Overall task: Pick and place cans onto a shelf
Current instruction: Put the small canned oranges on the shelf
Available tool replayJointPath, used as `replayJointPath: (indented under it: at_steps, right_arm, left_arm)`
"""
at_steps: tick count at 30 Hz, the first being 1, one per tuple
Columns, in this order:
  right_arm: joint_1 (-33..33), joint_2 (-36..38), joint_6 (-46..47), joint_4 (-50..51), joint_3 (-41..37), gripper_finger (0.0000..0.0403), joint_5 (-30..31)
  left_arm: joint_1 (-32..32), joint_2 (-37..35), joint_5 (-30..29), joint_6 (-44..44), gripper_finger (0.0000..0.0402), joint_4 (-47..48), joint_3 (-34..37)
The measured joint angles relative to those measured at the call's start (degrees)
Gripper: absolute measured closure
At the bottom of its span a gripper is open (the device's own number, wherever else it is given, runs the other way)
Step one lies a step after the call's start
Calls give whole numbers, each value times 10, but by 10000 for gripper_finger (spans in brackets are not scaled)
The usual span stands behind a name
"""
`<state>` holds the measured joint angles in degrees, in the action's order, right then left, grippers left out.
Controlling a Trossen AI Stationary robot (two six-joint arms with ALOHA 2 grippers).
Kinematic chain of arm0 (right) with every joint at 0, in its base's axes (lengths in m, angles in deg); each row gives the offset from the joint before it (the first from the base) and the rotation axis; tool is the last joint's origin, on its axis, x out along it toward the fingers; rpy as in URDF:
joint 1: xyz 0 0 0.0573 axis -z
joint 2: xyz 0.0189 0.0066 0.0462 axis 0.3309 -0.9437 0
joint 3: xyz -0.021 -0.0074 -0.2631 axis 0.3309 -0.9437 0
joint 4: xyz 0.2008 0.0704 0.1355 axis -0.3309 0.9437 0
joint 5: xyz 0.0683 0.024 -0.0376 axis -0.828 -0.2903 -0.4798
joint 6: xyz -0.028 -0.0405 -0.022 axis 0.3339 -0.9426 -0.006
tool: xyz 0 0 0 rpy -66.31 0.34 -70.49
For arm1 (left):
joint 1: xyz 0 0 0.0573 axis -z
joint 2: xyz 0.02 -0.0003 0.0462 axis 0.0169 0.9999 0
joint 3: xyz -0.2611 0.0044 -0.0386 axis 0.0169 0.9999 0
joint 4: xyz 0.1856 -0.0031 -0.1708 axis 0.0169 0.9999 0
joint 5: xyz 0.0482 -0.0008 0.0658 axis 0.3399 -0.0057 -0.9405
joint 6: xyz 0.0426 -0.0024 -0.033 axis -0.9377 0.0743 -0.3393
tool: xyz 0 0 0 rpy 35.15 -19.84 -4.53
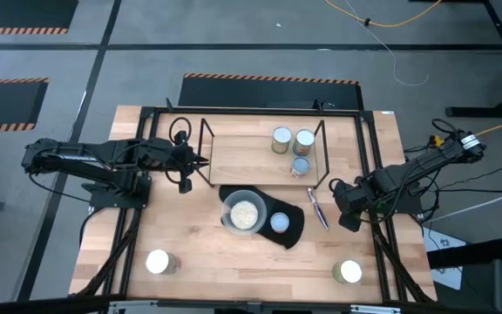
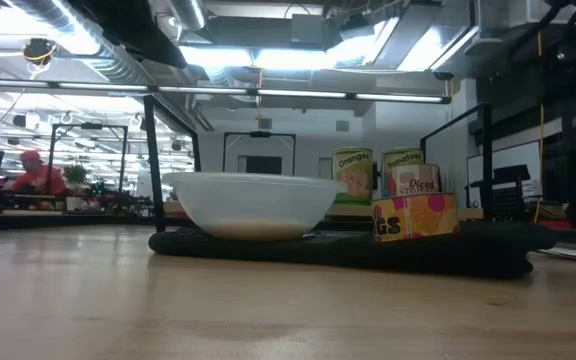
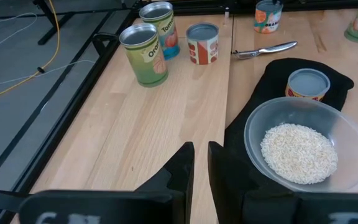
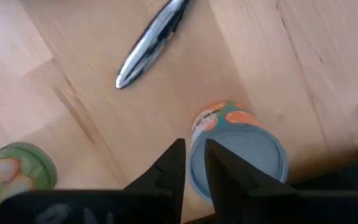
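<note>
The shelf (image 1: pixel 206 150) of thin black rods stands at the table's far middle, with three cans (image 1: pixel 281 139) (image 1: pixel 304 141) (image 1: pixel 301 166) standing upright inside at its right end; they also show in the left wrist view (image 3: pixel 145 53). Another can (image 1: pixel 279 222) stands on the black mat. Two more stand near the front edge (image 1: pixel 159 262) (image 1: pixel 349 272). My left gripper (image 3: pixel 199 165) is shut and empty by the shelf's left end (image 1: pixel 195 163). My right gripper (image 4: pixel 193 165) is shut, above a blue-topped, orange-labelled can (image 4: pixel 241 158) at the table's right; the arm hides that can in the high view.
A clear bowl of pale grains (image 1: pixel 243 213) sits on the black mat (image 1: pixel 296 228), next to the mat's can. A slim metal tool (image 1: pixel 317 208) lies between the mat and my right gripper. Black frame rails (image 1: pixel 375 166) run along the table's sides.
</note>
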<state>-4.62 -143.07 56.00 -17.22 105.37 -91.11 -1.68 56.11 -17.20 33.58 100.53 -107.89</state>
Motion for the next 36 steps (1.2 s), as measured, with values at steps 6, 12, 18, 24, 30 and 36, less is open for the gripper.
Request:
replayJointPath:
  at_steps: [6, 12, 18, 24, 30, 36]
  right_arm:
    - [0, -1, 29, -18, -28, 338, -1]
    - [0, -1, 28, -53, -48, 338, -1]
    - [0, -1, 27, -48, -48, 338, 0]
    - [0, -1, 25, -48, -48, 338, 4]
    - [0, -1, 23, -48, -48, 338, 34]
    - [0, -1, 24, -45, -48, 338, 34]
  left_arm:
    - [0, 0, 0, 0, 361, 0, 0]
    - [0, 0, 0, 0, 361, 0, 0]
    - [0, 0, 0, 0, 361, 0, 0]
    - [0, 0, 0, 0, 361, 0, 0]
    - [0, 0, 0, 0, 361, 0, 0]
    - [0, 0, 0, 0, 361, 0, 0]
